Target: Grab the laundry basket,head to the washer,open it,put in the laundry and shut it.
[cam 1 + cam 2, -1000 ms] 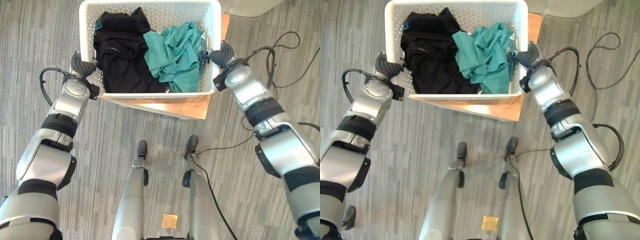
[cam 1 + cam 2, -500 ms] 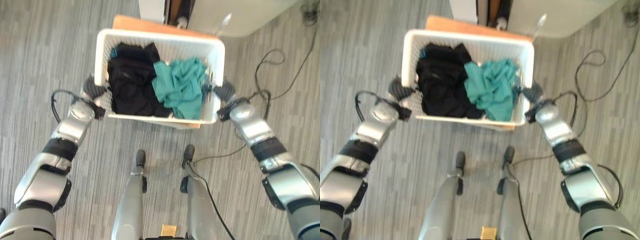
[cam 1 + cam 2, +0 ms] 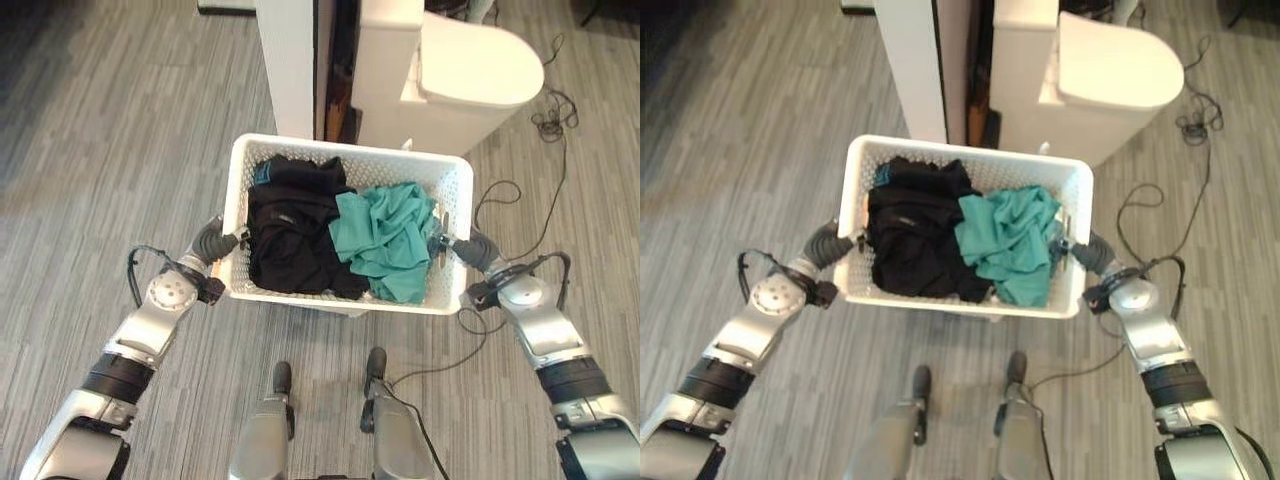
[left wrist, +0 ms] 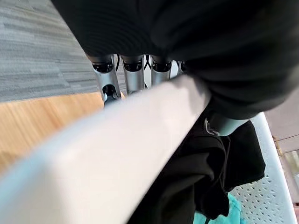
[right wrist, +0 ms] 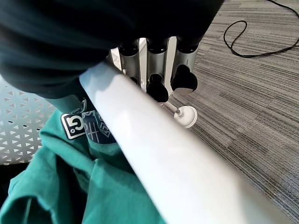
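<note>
I hold a white perforated laundry basket in front of me, off the floor. Black clothes fill its left half and a teal garment its right half. My left hand is shut on the basket's left rim, fingers curled under it. On the opposite side my right hand grips the right rim, its fingers hooked beneath. A white toilet with a rounded top stands just beyond the basket.
A tall white panel with a dark gap beside it stands behind the basket. A wooden board lies under the basket. Black cables trail over the grey striped floor at right.
The basket has come up off the wooden stand and is carried in both hands. The view has swung up, bringing the white toilet and panel into sight.
</note>
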You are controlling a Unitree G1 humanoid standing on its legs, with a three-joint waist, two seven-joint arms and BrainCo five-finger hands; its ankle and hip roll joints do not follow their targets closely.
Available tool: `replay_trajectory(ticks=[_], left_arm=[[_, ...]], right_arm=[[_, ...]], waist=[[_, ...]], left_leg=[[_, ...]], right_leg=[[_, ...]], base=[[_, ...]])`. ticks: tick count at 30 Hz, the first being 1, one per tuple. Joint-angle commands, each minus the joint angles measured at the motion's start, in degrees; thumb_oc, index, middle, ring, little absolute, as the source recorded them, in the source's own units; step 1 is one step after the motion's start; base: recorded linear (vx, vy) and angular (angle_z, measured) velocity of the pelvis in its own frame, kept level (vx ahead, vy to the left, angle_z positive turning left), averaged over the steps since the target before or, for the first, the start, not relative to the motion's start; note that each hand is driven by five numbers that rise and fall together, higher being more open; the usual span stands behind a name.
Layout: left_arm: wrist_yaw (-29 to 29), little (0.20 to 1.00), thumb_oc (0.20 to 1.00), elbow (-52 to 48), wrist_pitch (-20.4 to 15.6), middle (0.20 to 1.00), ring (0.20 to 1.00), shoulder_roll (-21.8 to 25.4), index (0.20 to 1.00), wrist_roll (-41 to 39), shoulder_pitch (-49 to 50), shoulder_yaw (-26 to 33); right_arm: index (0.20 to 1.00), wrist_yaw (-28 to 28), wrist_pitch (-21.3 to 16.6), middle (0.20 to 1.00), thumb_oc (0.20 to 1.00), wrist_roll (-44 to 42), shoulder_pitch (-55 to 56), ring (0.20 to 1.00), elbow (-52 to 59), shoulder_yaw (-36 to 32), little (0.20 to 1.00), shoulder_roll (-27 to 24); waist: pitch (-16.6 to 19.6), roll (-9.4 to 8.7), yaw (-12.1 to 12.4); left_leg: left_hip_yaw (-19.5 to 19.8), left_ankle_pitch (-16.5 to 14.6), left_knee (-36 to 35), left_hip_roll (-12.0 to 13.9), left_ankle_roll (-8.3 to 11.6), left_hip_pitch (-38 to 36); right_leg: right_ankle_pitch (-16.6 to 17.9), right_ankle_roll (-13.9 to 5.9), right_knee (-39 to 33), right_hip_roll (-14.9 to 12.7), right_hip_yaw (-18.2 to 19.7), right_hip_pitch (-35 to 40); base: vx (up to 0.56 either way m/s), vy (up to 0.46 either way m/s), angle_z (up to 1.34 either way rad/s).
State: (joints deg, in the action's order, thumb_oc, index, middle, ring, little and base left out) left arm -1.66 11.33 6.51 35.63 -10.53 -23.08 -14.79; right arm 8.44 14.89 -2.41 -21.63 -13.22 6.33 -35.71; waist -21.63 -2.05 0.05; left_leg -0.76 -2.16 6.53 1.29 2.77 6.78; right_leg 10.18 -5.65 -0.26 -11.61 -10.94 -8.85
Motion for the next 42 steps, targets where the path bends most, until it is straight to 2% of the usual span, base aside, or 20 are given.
replay_trajectory(ticks=[1, 5, 12, 14, 15, 18, 19, 20, 22, 24, 25, 27, 29, 30, 32, 35, 36, 38, 40, 42], left_arm=[[-4.1, 0.2, 0.2, 0.59, -4.69, 0.2, 0.2, -3.95, 0.2, 1.93, 0.63, -3.36], [-5.33, 0.2, 0.2, 2.37, -4.07, 0.2, 0.2, -7.51, 0.2, 4.69, -1.27, -6.32], [-5.33, 0.2, 0.2, 5.13, -3.81, 0.2, 0.2, -9.71, 0.2, 5.27, -3.9, -8.32], [-5.53, 0.2, 0.2, 6.14, -3.69, 0.2, 0.2, -10.19, 0.2, 5.49, -4.43, -8.75], [-5.54, 0.2, 0.2, 7.46, -3.64, 0.2, 0.2, -10.37, 0.2, 5.65, -5.15, -8.99], [-5.18, 0.2, 0.2, 8.59, -3.77, 0.2, 0.2, -10.65, 0.2, 5.63, -6.13, -9.47], [-4.09, 0.2, 0.2, 11.65, -4.06, 0.2, 0.2, -10.88, 0.2, 6.31, -8.54, -10.65], [-4.06, 0.2, 0.2, 11.78, -4.13, 0.2, 0.2, -10.89, 0.2, 6.31, -8.7, -10.7], [-3.38, 0.2, 0.2, 12.58, -4.06, 0.2, 0.2, -10.03, 0.2, 5.72, -9.8, -10.86], [-3.35, 0.2, 0.2, 12.39, -3.99, 0.2, 0.2, -9.69, 0.2, 5.11, -9.35, -10.49], [-3.13, 0.2, 0.2, 11.59, -3.96, 0.2, 0.2, -8.29, 0.2, 3.75, -8.49, -9.29], [-3.23, 0.2, 0.2, 11.16, -3.89, 0.2, 0.2, -7.23, 0.2, 3.15, -7.79, -8.65], [-2.78, 0.2, 0.2, 10.59, -3.89, 0.2, 0.2, -4.88, 0.2, 1.65, -6.38, -6.89], [-2.79, 0.2, 0.2, 10.51, -3.89, 0.2, 0.2, -4.7, 0.2, 1.6, -6.23, -6.76], [-2.31, 0.2, 0.2, 11.07, -4.25, 0.2, 0.2, -3.99, 0.2, 1.08, -4.97, -5.24], [-1.29, 0.2, 0.2, 11.31, -5.18, 0.2, 0.2, -4.22, 0.2, 0.49, -3.57, -2.96], [-1.28, 0.2, 0.2, 11.24, -5.21, 0.2, 0.2, -4.17, 0.2, 0.48, -3.42, -2.76], [-0.91, 0.2, 0.2, 10.79, -5.52, 0.2, 0.2, -4.51, 0.2, -0.18, -1.63, -0.85], [-0.63, 0.2, 0.2, 11.2, -6.03, 0.2, 0.2, -4.95, 0.2, -0.2, -1.13, -0.57], [-0.25, 0.2, 0.2, 11.34, -6.56, 0.2, 0.2, -5.64, 0.2, -0.4, -1.87, -1.07]], right_arm=[[0.2, 0.91, -3.19, 0.2, 0.2, 0.42, 4.32, 0.2, 1.21, -3.85, 0.2, -3.5], [0.2, 1.35, -2.88, 0.2, 0.2, 1.0, 7.61, 0.2, 1.1, -6.12, 0.2, -4.44], [0.2, 0.62, -3.09, 0.2, 0.2, -0.86, 11.06, 0.2, 1.36, -8.83, 0.2, -4.16], [0.2, 0.47, -2.98, 0.2, 0.2, -1.27, 12.41, 0.2, 1.51, -9.76, 0.2, -3.7], [0.2, 0.23, -2.89, 0.2, 0.2, -1.34, 13.61, 0.2, 1.83, -10.65, 0.2, -3.31], [0.2, 0.08, -2.85, 0.2, 0.2, -1.37, 13.77, 0.2, 2.06, -10.88, 0.2, -3.14], [0.2, -1.01, -2.89, 0.2, 0.2, -1.66, 13.85, 0.2, 1.94, -10.5, 0.2, -2.05], [0.2, -1.01, -2.86, 0.2, 0.2, -1.65, 13.82, 0.2, 1.98, -10.56, 0.2, -2.02], [0.2, -1.57, -3.36, 0.2, 0.2, -2.11, 14.76, 0.2, 2.01, -10.25, 0.2, -0.71], [0.2, -1.57, -3.4, 0.2, 0.2, -2.12, 14.74, 0.2, 1.72, -10.09, 0.2, -0.45], [0.2, -1.46, -3.35, 0.2, 0.2, -2.06, 13.54, 0.2, 0.55, -9.25, 0.2, -0.32], [0.2, -1.43, -3.35, 0.2, 0.2, -2.06, 12.29, 0.2, -0.59, -8.42, 0.2, -0.18], [0.2, -1.39, -3.29, 0.2, 0.2, -1.53, 8.84, 0.2, -2.92, -5.87, 0.2, 0.21], [0.2, -1.43, -3.35, 0.2, 0.2, -1.55, 8.59, 0.2, -3.14, -5.61, 0.2, 0.3], [0.2, -1.4, -3.32, 0.2, 0.2, -1.92, 7.63, 0.2, -4.05, -4.89, 0.2, -0.05], [0.2, -1.2, -3.72, 0.2, 0.2, -2.57, 6.03, 0.2, -3.87, -4.29, 0.2, -0.89], [0.2, -1.22, -3.72, 0.2, 0.2, -2.61, 5.82, 0.2, -3.97, -4.06, 0.2, -0.9], [0.2, -1.18, -3.9, 0.2, 0.2, -3.21, 6.53, 0.2, -3.09, -4.24, 0.2, -1.77], [0.2, -1.24, -4.46, 0.2, 0.2, -3.64, 7.1, 0.2, -2.76, -4.5, 0.2, -2.87], [0.2, -1.45, -4.98, 0.2, 0.2, -5.01, 7.39, 0.2, -2.5, -4.87, 0.2, -4.29]], waist=[[15.14, 1.09, -0.05], [17.94, 0.96, -0.77], [18.39, 0.98, -1.88], [18.0, 1.01, -2.66], [17.52, 0.97, -3.56], [17.1, 0.95, -3.71], [14.49, 1.39, -4.54], [14.51, 1.27, -4.37], [13.51, 2.19, -3.85], [13.88, 2.43, -3.43], [14.77, 2.51, -2.22], [15.41, 2.32, -1.41], [17.37, 1.22, 1.11], [17.37, 1.19, 1.24], [18.57, -0.39, 2.21], [18.36, -1.05, 3.05], [18.3, -0.93, 3.09], [17.75, -1.56, 3.0], [17.28, -1.8, 2.98], [15.66, -2.01, 3.63]], left_leg=[[-1.54, -2.88, -4.09, -0.42, -1.63, -4.96], [-2.01, -3.56, -6.27, -0.73, -1.83, -9.12], [-3.36, -6.2, -4.74, -1.76, -2.97, -11.23], [-4.31, -6.72, -4.57, -2.29, -3.66, -11.92], [-5.51, -6.84, -4.96, -3.29, -4.39, -12.04], [-6.58, -6.79, -5.0, -3.87, -4.81, -11.56], [-9.84, -6.79, -3.31, -3.73, -5.77, -10.01], [-10.03, -6.64, -3.2, -3.79, -5.76, -9.75], [-13.72, -5.74, -1.9, -2.41, -6.48, -8.32], [-14.15, -6.37, -2.06, -2.1, -6.48, -8.45], [-17.45, -5.6, -2.48, -1.4, -6.65, -7.74], [-19.35, -5.27, -2.92, -0.99, -6.58, -7.48], [-25.16, -4.4, -2.93, 0.81, -6.14, -5.65], [-25.47, -4.4, -2.94, 0.9, -6.06, -5.77], [-28.57, -2.4, -2.7, 3.08, -4.51, -3.55], [-29.98, 0.44, -1.9, 7.12, -1.68, -2.18], [-30.12, 0.62, -1.89, 7.44, -1.41, -2.3], [-29.31, 5.03, -3.66, 10.74, 1.25, -1.97], [-25.52, 7.44, -5.15, 11.23, 2.88, -1.5], [-16.39, 8.26, -4.99, 9.55, 3.04, 0.5]], right_leg=[[-10.03, -3.39, 6.6, -1.44, -0.93, 4.39], [-10.46, -3.76, 4.91, -1.16, -0.67, 7.72], [-9.91, -4.54, 4.18, -1.55, 1.51, 9.23], [-8.87, -5.25, 4.38, -1.97, 3.08, 8.67], [-6.62, -6.29, 4.49, -2.69, 4.83, 7.18], [-5.32, -6.9, 4.51, -3.16, 6.11, 5.54], [-3.63, -7.58, 8.77, -3.83, 5.37, 0.85], [-3.49, -7.5, 8.87, -3.87, 5.6, 0.49], [-8.8, -4.96, 17.66, -5.38, -2.12, 1.01], [-11.1, -5.0, 20.37, -5.81, -3.43, 1.94], [-13.28, -4.45, 23.81, -7.29, -7.2, 3.94], [-13.66, -4.36, 24.77, -8.09, -8.3, 4.75], [-12.84, -4.9, 21.66, -10.21, -12.16, 10.07], [-12.55, -4.94, 21.21, -10.04, -11.91, 10.16], [-11.94, -6.11, 15.17, -8.31, -10.22, 13.5], [-15.51, -5.33, 8.43, -5.13, -9.31, 14.28], [-15.39, -5.09, 8.05, -4.78, -9.2, 14.45], [-17.74, -3.86, 5.14, -1.18, -7.96, 13.84], [-17.91, -3.14, 3.68, 0.91, -6.71, 13.69], [-17.09, -1.68, 3.13, 2.35, -5.82, 12.8]], base=[[0.05, -0.014, -0.1], [0.1, 0.005, -0.07], [0.01, 0.063, -0.16], [-0.11, 0.113, -0.29], [-0.13, 0.116, -0.38], [-0.23, 0.087, -0.43], [-0.34, 0.059, -0.38], [-0.45, 0.079, -0.64], [-0.28, 0.037, -0.97], [-0.17, 0.012, -0.84], [-0.16, -0.01, -0.74], [-0.18, -0.064, -1.05], [-0.26, -0.198, -1.42], [-0.27, -0.309, -1.42], [-0.23, -0.352, -1.32], [-0.17, -0.323, -0.83], [-0.15, -0.376, -1.03], [-0.15, -0.415, -1.17], [-0.12, -0.288, -0.94], [-0.17, -0.172, -0.55]])
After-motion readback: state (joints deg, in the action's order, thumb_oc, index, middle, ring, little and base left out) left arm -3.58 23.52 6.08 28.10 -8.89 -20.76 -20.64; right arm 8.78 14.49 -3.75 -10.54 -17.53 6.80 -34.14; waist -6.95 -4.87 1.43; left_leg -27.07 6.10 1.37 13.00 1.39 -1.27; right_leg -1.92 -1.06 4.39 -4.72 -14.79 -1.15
